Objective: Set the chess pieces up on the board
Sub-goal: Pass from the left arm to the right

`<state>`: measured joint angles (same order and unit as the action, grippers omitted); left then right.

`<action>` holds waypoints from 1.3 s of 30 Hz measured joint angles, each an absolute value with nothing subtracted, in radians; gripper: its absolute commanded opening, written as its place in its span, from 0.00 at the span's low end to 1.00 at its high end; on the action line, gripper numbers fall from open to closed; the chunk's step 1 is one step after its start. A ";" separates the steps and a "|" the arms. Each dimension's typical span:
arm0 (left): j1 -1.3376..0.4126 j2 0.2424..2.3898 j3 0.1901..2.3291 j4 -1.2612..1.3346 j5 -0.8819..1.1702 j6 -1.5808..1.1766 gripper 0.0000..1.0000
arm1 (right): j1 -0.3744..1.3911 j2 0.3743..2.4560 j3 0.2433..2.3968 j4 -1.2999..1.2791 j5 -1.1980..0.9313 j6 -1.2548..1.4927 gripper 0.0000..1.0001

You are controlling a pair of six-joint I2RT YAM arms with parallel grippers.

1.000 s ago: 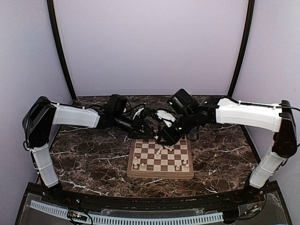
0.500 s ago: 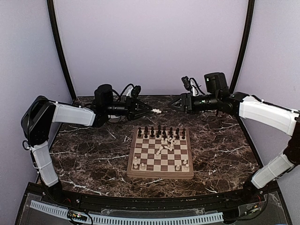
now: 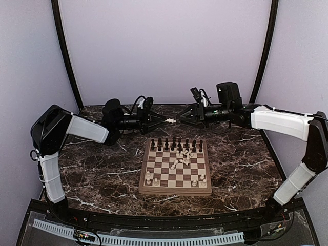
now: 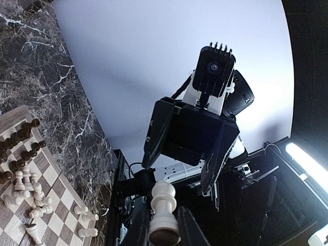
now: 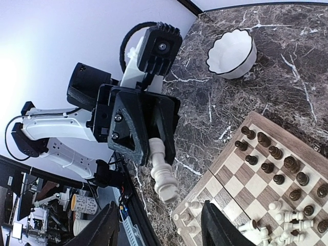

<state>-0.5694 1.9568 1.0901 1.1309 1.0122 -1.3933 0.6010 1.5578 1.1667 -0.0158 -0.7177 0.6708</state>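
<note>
Pale lilac walls were seen behind a dark marble table [image 3: 92, 174] veined with white. Two white-and-black arms were bent inward over its far half, so that the left hand [image 3: 165, 121] and the right hand [image 3: 181, 120] were set tip to tip, raised off the table beyond the board.

The square wooden chessboard [image 3: 174, 188], checked in tan and dark brown inside a brown border, was laid flat at the middle of the table, nearer than both hands. In the right wrist view a small white scalloped dish [image 5: 233, 64] with a dark rim was shown on the marble past the board's far side, apart from it.

Dark brown-black chess pieces [image 3: 174, 143] were ranged upright in two rows along the board's far edge. Just nearer than these, cream-white chess pieces [image 3: 183, 156] were heaped on their sides right of centre, and a few more were stood upright along the near edge.

A single cream-white turned piece [image 4: 163, 212] was clamped by its base between the closed fingers of the left hand and held level in the air, its head pointed at the right hand. The right hand's fingers were spread partway, close before that head; whether it was touched could not be told.
</note>
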 measured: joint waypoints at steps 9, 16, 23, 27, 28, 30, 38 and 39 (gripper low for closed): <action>-0.569 1.962 1.085 1.167 1.012 -1.423 0.06 | 0.602 1.635 1.167 0.053 -0.749 0.721 0.47; -0.567 1.971 1.085 1.179 1.013 -1.437 0.06 | 0.607 1.658 1.182 0.089 -0.764 0.741 0.41; -0.567 1.983 1.085 1.182 1.014 -1.448 0.06 | 0.609 1.685 1.189 0.124 -0.785 0.748 0.38; -0.567 1.991 1.085 1.182 1.014 -1.452 0.07 | 0.612 1.707 1.208 0.126 -0.796 0.750 0.32; -0.567 1.994 1.086 1.182 1.015 -1.452 0.07 | 0.613 1.710 1.214 0.125 -0.798 0.749 0.30; -0.567 2.000 1.087 1.182 1.015 -1.452 0.07 | 0.614 1.713 1.223 0.124 -0.802 0.744 0.26; -0.567 2.011 1.107 1.191 1.028 -1.452 0.07 | 0.614 1.721 1.245 0.097 -0.804 0.731 0.38; -0.567 2.016 1.112 1.193 1.029 -1.452 0.07 | 0.614 1.724 1.252 0.091 -0.806 0.728 0.38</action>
